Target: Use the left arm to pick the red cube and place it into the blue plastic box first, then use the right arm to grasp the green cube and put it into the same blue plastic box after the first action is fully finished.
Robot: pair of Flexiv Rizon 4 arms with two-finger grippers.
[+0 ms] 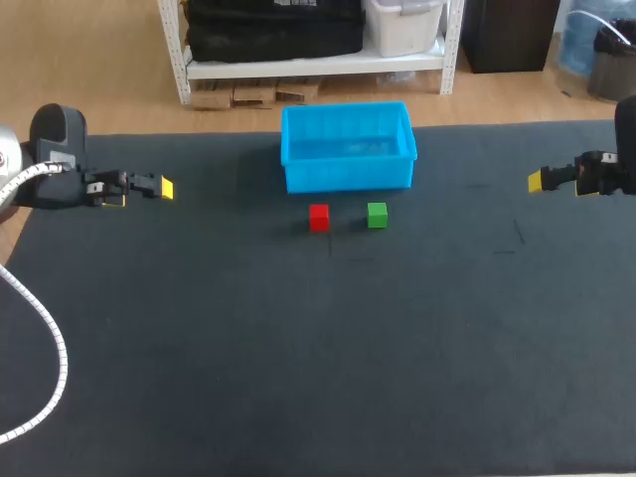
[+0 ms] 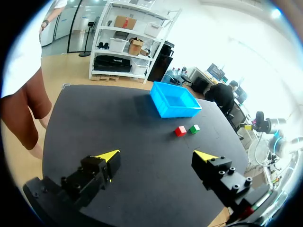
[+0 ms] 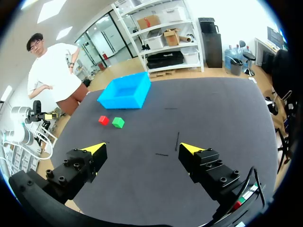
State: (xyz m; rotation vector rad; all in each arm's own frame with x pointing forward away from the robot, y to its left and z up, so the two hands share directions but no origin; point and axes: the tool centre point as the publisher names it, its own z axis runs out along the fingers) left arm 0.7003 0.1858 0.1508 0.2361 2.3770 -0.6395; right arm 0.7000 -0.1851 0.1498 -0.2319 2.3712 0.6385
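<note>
A small red cube (image 1: 318, 217) and a green cube (image 1: 377, 215) sit side by side on the dark table, just in front of the empty blue plastic box (image 1: 347, 146). My left gripper (image 1: 159, 188) hovers open at the table's left edge, far from the cubes. My right gripper (image 1: 538, 181) hangs open at the right edge. From the left wrist, the red cube (image 2: 180, 131), green cube (image 2: 194, 128) and box (image 2: 174, 99) lie well ahead of the open gripper (image 2: 158, 158). The right wrist view shows the red cube (image 3: 103, 120), green cube (image 3: 118, 122) and box (image 3: 125, 91) ahead of its open gripper (image 3: 143, 148).
The dark mat (image 1: 298, 358) covers the whole table. A white cable (image 1: 50, 338) loops over its left front part. Faint marks (image 1: 512, 238) show on the mat at the right.
</note>
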